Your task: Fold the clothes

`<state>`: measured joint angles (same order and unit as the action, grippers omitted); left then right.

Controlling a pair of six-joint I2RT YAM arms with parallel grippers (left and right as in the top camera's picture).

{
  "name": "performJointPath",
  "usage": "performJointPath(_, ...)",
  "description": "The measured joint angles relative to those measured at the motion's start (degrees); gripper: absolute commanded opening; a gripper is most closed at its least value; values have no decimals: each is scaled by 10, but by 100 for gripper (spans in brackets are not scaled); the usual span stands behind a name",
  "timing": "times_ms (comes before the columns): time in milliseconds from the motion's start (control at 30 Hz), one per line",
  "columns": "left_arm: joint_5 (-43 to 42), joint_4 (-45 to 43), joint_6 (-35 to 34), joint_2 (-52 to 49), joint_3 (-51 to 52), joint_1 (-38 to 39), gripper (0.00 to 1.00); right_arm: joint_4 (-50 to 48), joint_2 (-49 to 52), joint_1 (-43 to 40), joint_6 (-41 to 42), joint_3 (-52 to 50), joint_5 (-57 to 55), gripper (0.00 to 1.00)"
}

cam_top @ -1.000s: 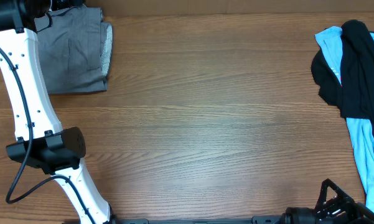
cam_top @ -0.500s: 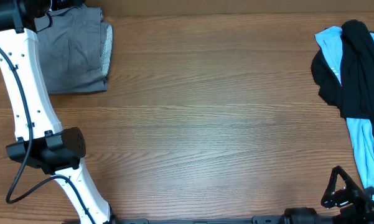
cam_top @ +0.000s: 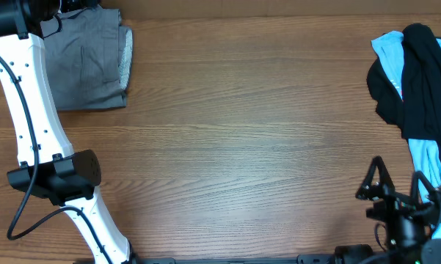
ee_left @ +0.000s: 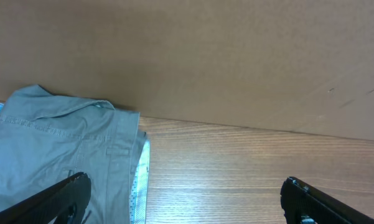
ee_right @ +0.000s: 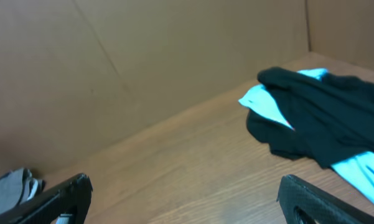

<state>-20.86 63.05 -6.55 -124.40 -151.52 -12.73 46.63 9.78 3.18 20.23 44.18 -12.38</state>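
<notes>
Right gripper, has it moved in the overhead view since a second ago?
Yes. The right gripper has come up from the frame's bottom edge toward the black garment, which lies unmoved.

— Overhead?
— Hung above, looked straight down on the table [cam_top: 242, 132], took in most of the top.
— Left wrist?
— Sat low and close at the far left corner, faced the brown wall [ee_left: 205, 56], shared the shorts [ee_left: 62, 155] with overhead.
— Right wrist?
— Sat low at the near right, looked slantwise across the table toward the wall, shared the black garment [ee_right: 323, 112] with overhead and the shorts, tiny at far left, with both others.
</notes>
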Motion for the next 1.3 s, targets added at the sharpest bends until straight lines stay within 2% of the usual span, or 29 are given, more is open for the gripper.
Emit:
performJointPath(467, 0, 0, 0, 0, 0, 0, 100, -359, -42, 2, -49, -279, 92, 100)
performJointPath(700, 0, 0, 0, 0, 0, 0, 100, -412, -88, 2, -53, -331, 108, 100)
performJointPath(1000, 0, 0, 0, 0, 0, 0, 100, -451, -89, 2, -53, -333, 109, 100)
performJointPath(1300, 0, 0, 0, 0, 0, 0, 100, -546, -90, 2, -53, -374, 109, 100)
